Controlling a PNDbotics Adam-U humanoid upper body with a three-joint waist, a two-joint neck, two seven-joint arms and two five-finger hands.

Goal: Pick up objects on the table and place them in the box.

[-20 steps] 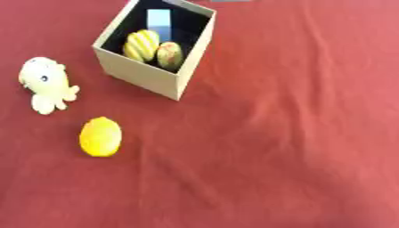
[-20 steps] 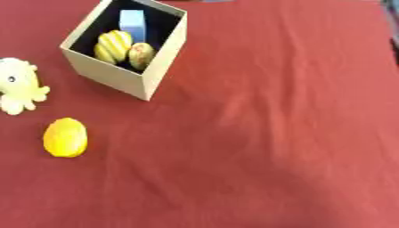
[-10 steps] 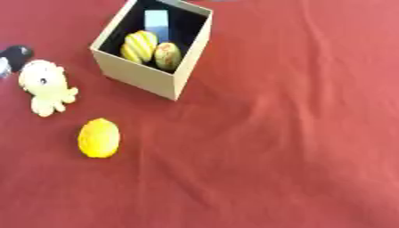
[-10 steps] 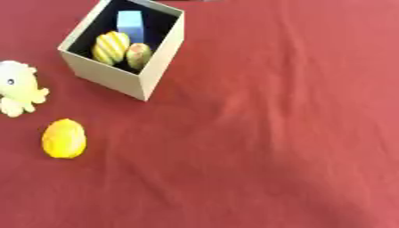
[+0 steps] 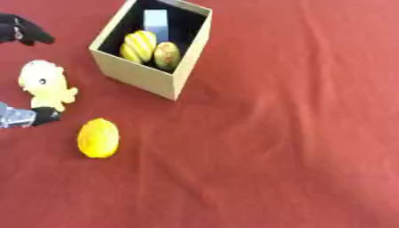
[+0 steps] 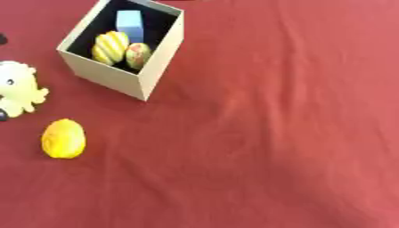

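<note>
Nearest, in front of the box and to its left, a yellow lemon-shaped fruit lies on the red table, untouched. Just beyond it, left of the box, a pale yellow plush toy is now bracketed by the left hand, which a second ago was absent and half a second ago only showed at the edge. Dark fingers are spread above the toy and a thumb tip is seen just below it; nothing is held yet. A reach for the yellow fruit is judged to be under way. Farthest, the box already holds a striped yellow object, a speckled oval and a blue block. The right hand is not seen.
</note>
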